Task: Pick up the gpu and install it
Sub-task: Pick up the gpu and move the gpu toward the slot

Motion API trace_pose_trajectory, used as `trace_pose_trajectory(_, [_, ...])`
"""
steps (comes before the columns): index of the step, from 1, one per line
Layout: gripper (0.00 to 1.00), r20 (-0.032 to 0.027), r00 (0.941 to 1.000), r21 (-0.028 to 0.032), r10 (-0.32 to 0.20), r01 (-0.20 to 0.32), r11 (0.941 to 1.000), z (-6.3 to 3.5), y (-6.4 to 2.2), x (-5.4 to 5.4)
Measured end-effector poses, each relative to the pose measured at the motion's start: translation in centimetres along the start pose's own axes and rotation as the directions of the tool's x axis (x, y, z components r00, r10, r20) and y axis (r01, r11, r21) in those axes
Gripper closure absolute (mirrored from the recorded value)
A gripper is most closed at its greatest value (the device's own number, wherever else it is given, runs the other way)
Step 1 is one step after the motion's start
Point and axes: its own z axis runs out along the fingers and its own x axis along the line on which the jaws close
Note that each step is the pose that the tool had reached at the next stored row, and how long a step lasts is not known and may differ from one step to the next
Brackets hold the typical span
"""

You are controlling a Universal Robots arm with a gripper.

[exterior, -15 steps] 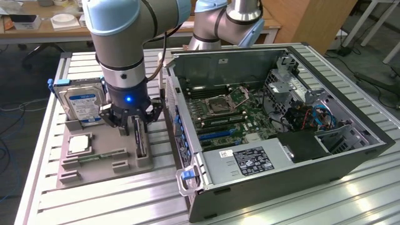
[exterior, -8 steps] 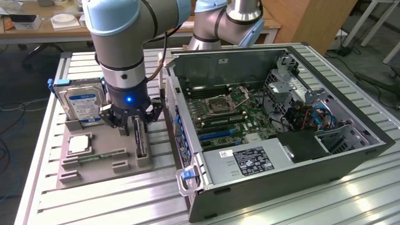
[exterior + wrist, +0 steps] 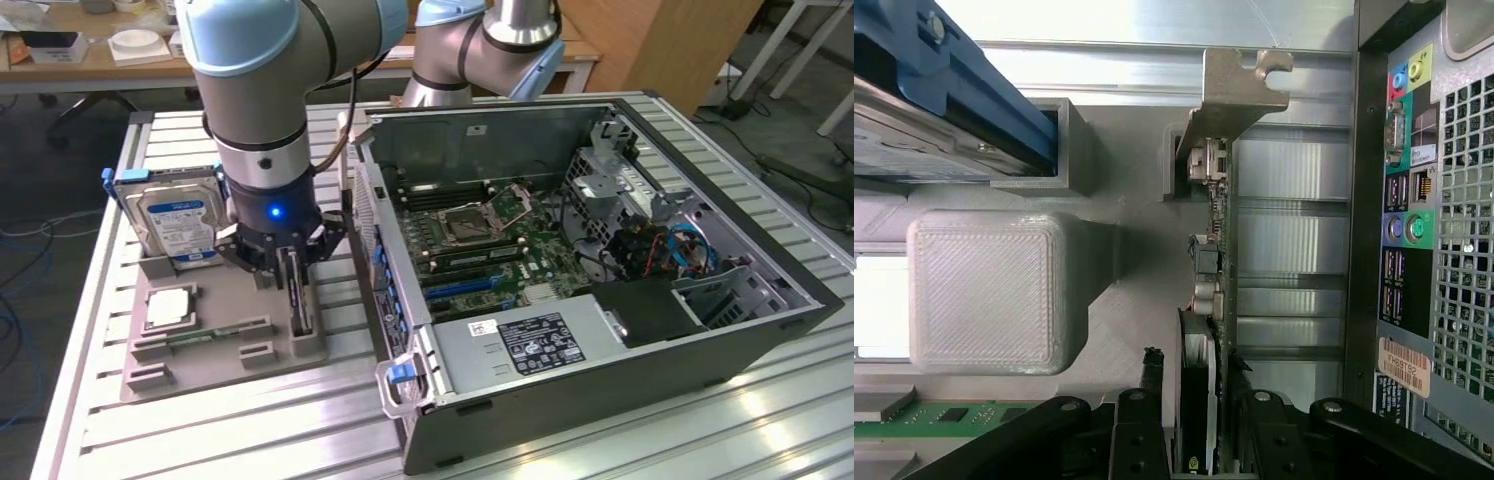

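1. Slatted aluminium table [image 3: 200, 440] carries everything. Nearest in the exterior view, on the exterior view's left, sits a grey printed tray [image 3: 214, 378].
2. At the tray's front a memory stick [image 3: 214, 335] stands on edge in its slot, with a cpu [image 3: 170, 308] just behind it.
3. gpu [image 3: 302, 320] stands on edge in a slot along the tray's side nearest the computer case [image 3: 601, 400]. Its lower edge is in the slot, so it is not lifted.
4. Its long axis is level and runs near-to-far in the exterior view, roughly parallel to the case's rear panel. The flat faces are vertical.
5. In the wrist view the card [image 3: 1212, 265] shows edge-on, with its metal bracket [image 3: 1239, 95] at the end toward the hard drive [image 3: 914, 150]. Bare table slats lie between the card and the case's rear ports [image 3: 1409, 200].
6. gripper [image 3: 295, 292] is down over the gpu and straddles it [image 3: 1199, 372] across its thin dimension. Whether it clamps the card or stands loose around it, cannot tell.
7. arm [image 3: 267, 90]: the last link is vertical with the tool pointing straight down, and a blue light glows on the wrist. The upper links rise out of the top of the exterior view.
8. Hard drive [image 3: 180, 225] stands upright in a blue carrier at the tray's far end, just beside the arm.
9. The case lies on its side with the panel off, showing the motherboard [image 3: 494, 250] and the power supply [image 3: 527, 345].
10. Farther back are a second arm [image 3: 467, 50] behind the case and a wooden desk [image 3: 80, 70] with clutter.
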Motion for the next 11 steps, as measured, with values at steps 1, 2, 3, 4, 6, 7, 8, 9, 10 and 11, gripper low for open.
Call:
trace_pose_trajectory(1, [0.64, 0.0, 1.0, 0.0, 0.0, 0.0, 1.0, 0.0, 0.0, -0.01])
trace_pose_trajectory(2, [0.64, 0.0001, 1.0, 0.0, 0.0, 0.0, 1.0, 0.0, 0.0, -0.04])
trace_pose_trajectory(3, [0.64, 0.0, 1.0, 0.0, 0.0, 0.0, 1.0, 0.0, -0.01, -0.05])
trace_pose_trajectory(4, [0.64, 0.0, 1.0, 0.0, 0.0, 0.0, 1.0, 0.01, 0.0, -0.06])
trace_pose_trajectory(6, [0.64, 0.0, 1.0, 0.0001, 0.0, 0.0, 1.0, 0.0, 0.0, -0.06])
trace_pose_trajectory(7, [0.64, 0.0, 1.0, 0.0001, 0.0, 0.0, 1.0, 0.0, 0.0, -0.06])
trace_pose_trajectory(8, [0.64, 0.0001, 1.0, 0.0, 0.0, 0.0, 1.0, 0.01, 0.0, -0.07])
trace_pose_trajectory(9, [0.64, 0.0, 1.0, 0.0, 0.0, 0.0, 1.0, 0.01, 0.0, -0.09])
trace_pose_trajectory(10, [0.66, 0.0001, 1.0, 0.0, 0.0, 0.0, 1.0, 0.01, 0.0, -0.09])
trace_pose_trajectory(11, [0.66, 0.0001, 1.0, 0.0001, 0.0, 0.0, 1.0, 0.01, 0.0, -0.09])
